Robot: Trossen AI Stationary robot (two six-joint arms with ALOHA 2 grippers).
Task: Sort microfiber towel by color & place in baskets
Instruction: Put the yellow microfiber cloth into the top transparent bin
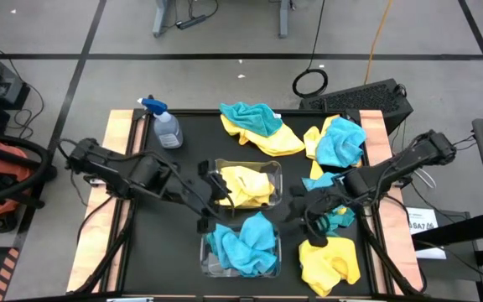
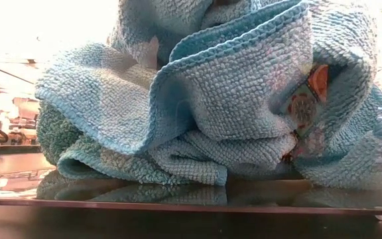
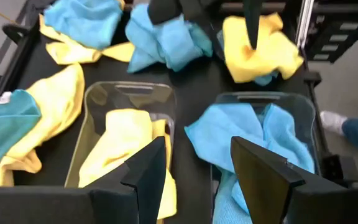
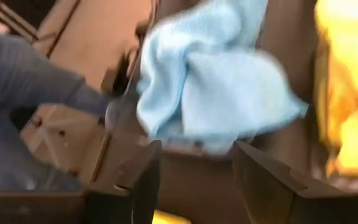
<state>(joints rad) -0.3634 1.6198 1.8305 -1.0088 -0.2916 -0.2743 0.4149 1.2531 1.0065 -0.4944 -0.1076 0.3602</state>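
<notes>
Overhead, table-level, two wrist views

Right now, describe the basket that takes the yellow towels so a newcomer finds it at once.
Start at the black table seen from above, and find the two clear baskets at its middle, one behind the other. The one wanted is the basket nearer the spray bottle: it holds yellow towels, while the other basket holds teal-blue ones.

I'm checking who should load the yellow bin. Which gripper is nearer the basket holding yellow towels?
Left. The left gripper hangs open at the edge of the basket with yellow towels. The right gripper is farther off, beyond its other side, among loose towels.
</notes>
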